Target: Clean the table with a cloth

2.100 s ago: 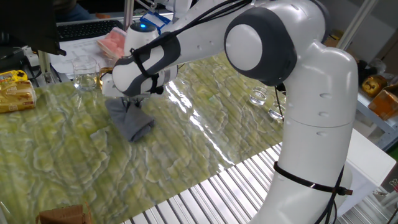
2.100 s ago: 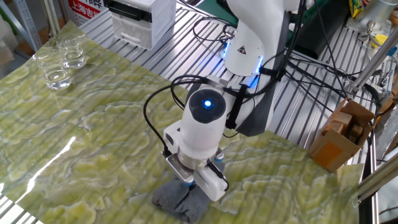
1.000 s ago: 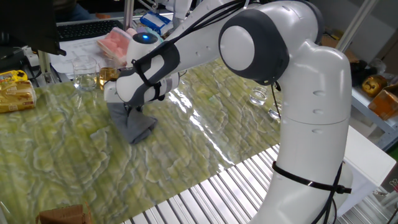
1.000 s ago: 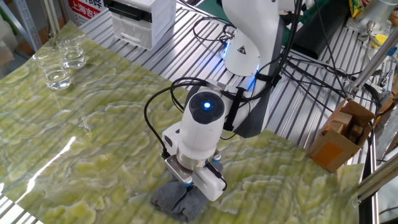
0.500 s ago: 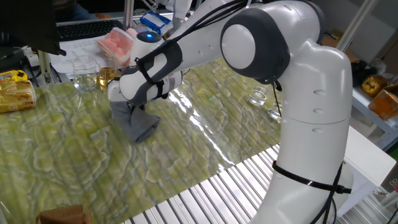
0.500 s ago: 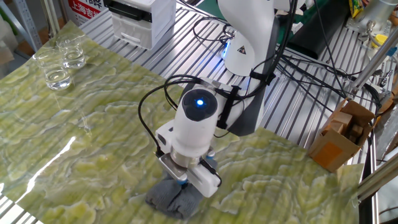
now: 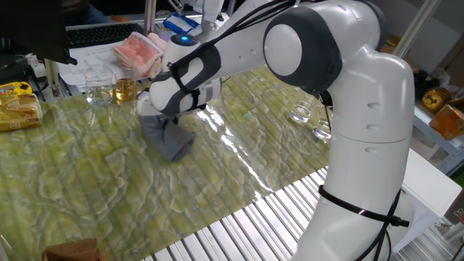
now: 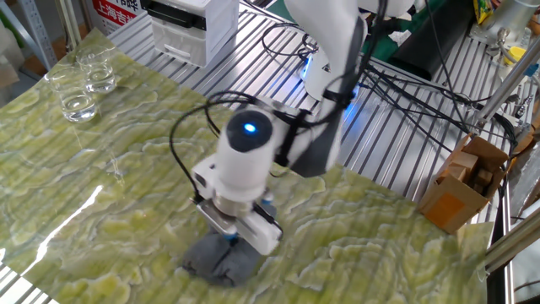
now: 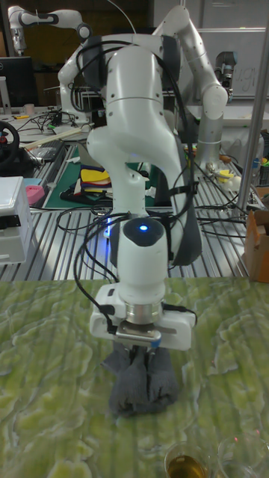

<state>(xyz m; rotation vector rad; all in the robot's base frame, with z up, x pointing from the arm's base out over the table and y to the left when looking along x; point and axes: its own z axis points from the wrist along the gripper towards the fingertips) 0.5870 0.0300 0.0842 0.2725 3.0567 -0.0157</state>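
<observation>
The dark grey cloth (image 7: 172,143) lies bunched on the yellow-green table (image 7: 87,188), toward its far side. My gripper (image 7: 167,125) points straight down onto it, fingers close together and pinching a fold of the fabric. In the other fixed view the cloth (image 8: 216,261) spreads out under the gripper (image 8: 233,241), near the lower edge of the table (image 8: 126,152). The tall fixed view shows the cloth (image 9: 142,385) as two rolled lobes below the gripper (image 9: 142,351), flat against the table (image 9: 45,358).
Behind the cloth stand a clear glass (image 7: 98,83) and a glass of amber liquid (image 7: 125,90), with a pink packet (image 7: 138,49) further back. A yellow packet (image 7: 18,105) sits at the left edge. Two more glasses (image 7: 301,112) stand near the robot base. A cardboard box (image 8: 464,181) is beside the table.
The gripper has slid across the table with the cloth under it: rightward in the one fixed view, leftward in the other. The cloth stayed pinched throughout.
</observation>
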